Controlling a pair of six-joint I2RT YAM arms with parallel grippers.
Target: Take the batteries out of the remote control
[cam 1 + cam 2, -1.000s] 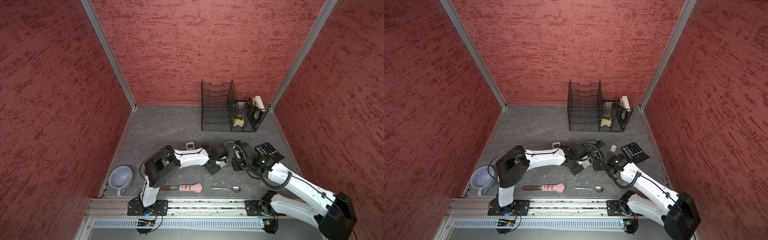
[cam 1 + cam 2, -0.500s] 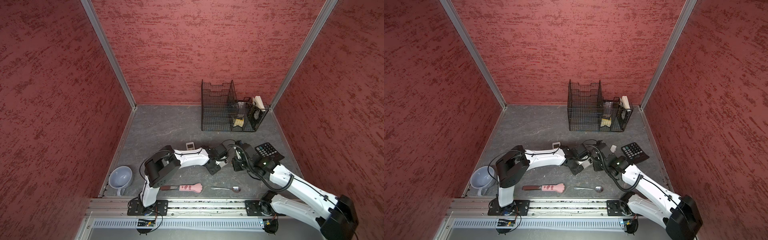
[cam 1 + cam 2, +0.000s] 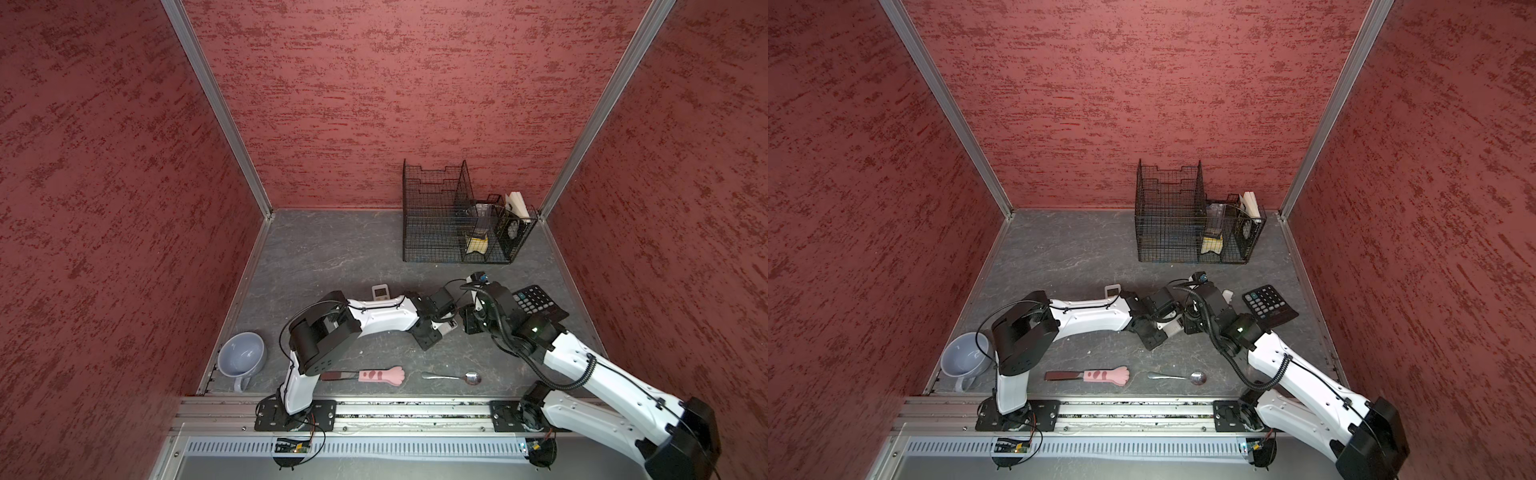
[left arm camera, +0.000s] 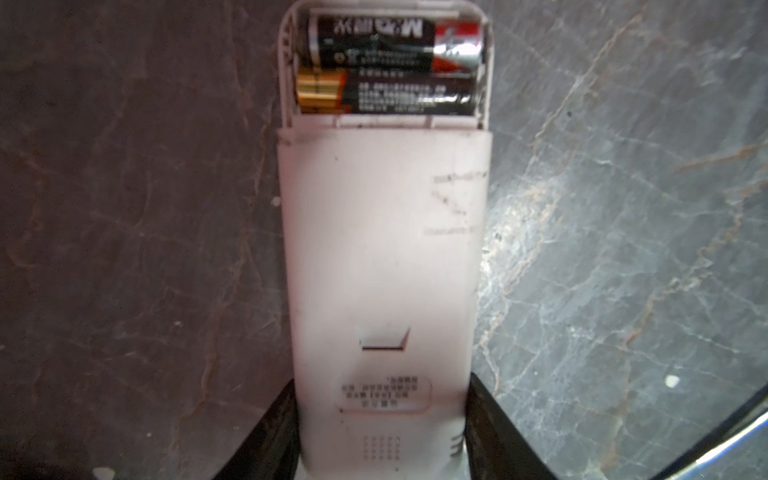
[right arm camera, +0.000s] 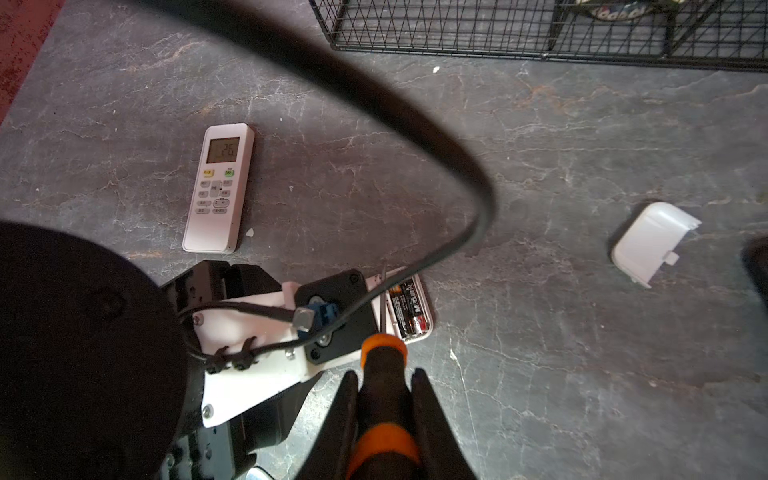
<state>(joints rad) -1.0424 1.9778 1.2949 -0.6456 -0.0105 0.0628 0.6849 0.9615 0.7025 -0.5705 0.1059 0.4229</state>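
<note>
My left gripper [image 4: 380,382] is shut on the white remote control [image 4: 382,249], which lies back-up on the table. Its compartment is uncovered, and two dark batteries [image 4: 395,41] with gold and red ends lie side by side inside. My right gripper [image 5: 384,374] is shut on an orange-and-black screwdriver [image 5: 384,415]. The thin shaft [image 5: 382,291] is held up in the air, clear of the compartment. In both top views the two grippers meet at mid-table over the remote control [image 3: 446,328] [image 3: 1173,328].
The white battery cover [image 5: 652,241] lies loose on the table. A second remote [image 5: 218,187] lies face up nearby. A wire basket [image 3: 457,220] stands at the back, with a calculator [image 3: 538,301] right of it. A mug [image 3: 242,357], a pink-handled knife [image 3: 374,375] and a spoon [image 3: 453,377] lie in front.
The right arm has shifted slightly. Both grips are unchanged and the remote control has not moved.
</note>
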